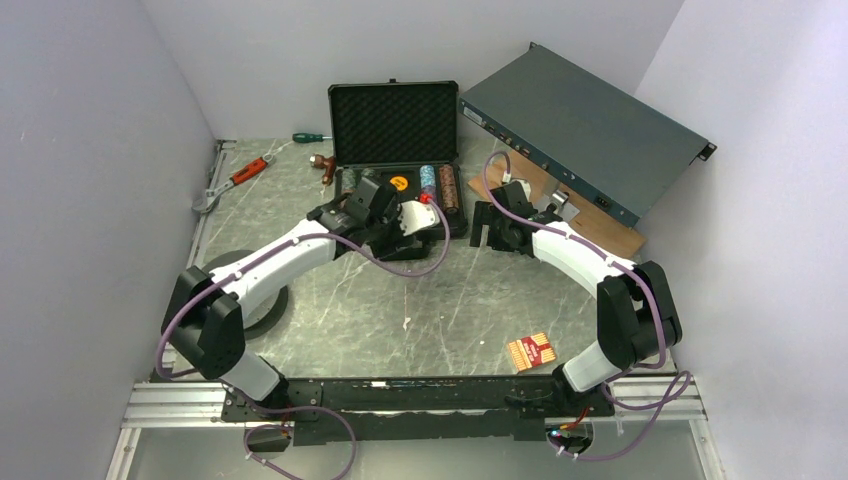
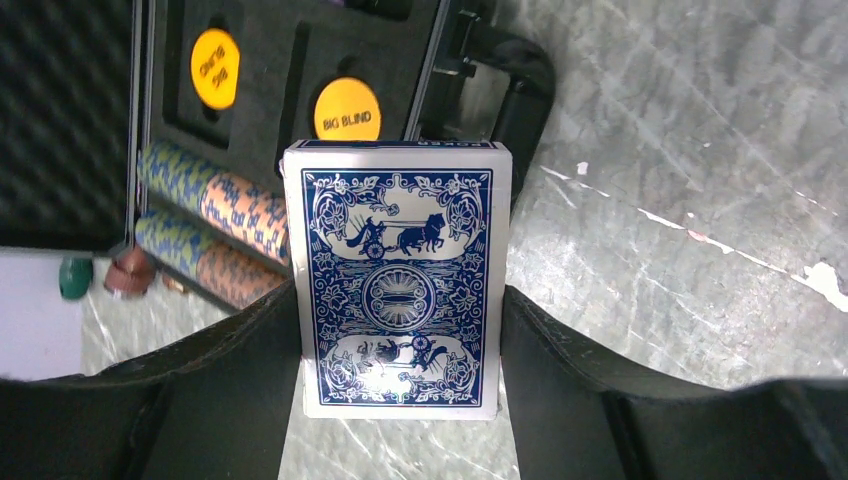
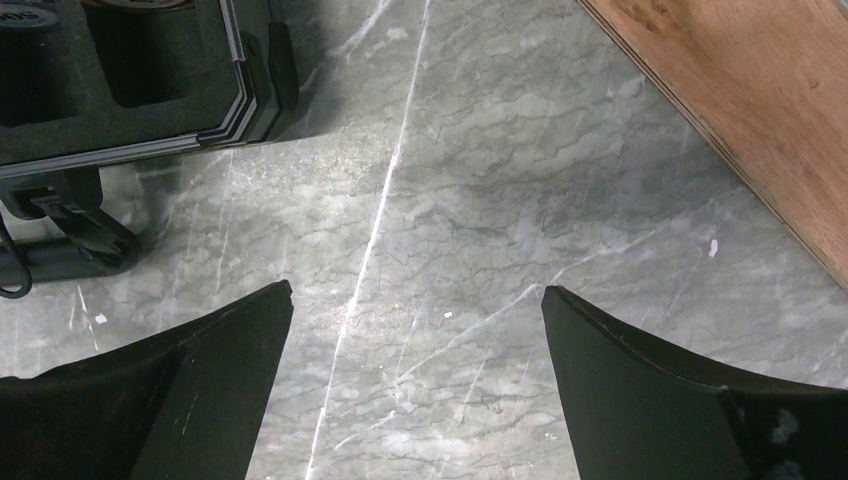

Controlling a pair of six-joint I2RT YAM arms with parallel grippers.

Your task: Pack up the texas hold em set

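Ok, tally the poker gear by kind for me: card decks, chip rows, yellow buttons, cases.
Card decks: 1 (blue deck)
Chip rows: 4
Yellow buttons: 2
Case: 1
Total: 8

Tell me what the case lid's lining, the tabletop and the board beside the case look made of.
Lid lining: matte black foam, judging by its egg-crate dimples. Tabletop: grey-green stone or stone-look laminate; pale veins, slight sheen. Board: bare wood, probably plywood; brown grain shows.
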